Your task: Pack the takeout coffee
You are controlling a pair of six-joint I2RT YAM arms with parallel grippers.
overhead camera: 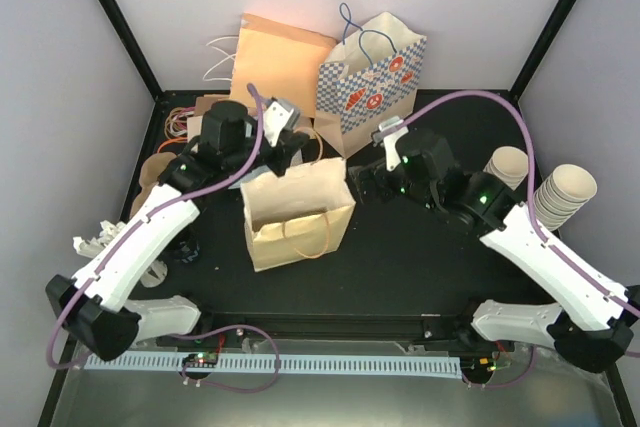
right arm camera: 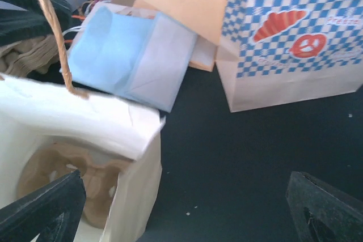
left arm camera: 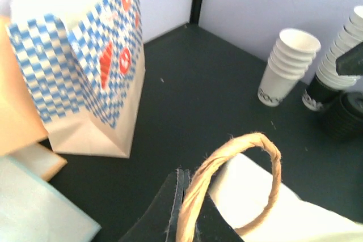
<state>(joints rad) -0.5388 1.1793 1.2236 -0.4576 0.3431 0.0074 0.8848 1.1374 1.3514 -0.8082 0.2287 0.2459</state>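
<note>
**Two arms close in on an open paper bag**

Top view: the left arm (overhead camera: 140, 237) reaches in from 8 o'clock and the right arm (overhead camera: 540, 247) from 4 o'clock, both bent toward the cream bag (overhead camera: 300, 217) at centre.

Left wrist: the left gripper (left arm camera: 189, 196) is clamped on the bag's twisted handle (left arm camera: 266, 145).

Right wrist: the right gripper (right arm camera: 187, 213) gapes wide and empty above the bag's rim, with a pulp tray (right arm camera: 57, 168) inside. The coffee cup cannot be made out.

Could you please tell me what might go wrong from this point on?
The left hand grips only the thin paper handle; a hard pull may tear it or tip the bag. The open right hand straddles the bag's wall and could crumple it. The right arm might knock the stacked cups beside it.
</note>
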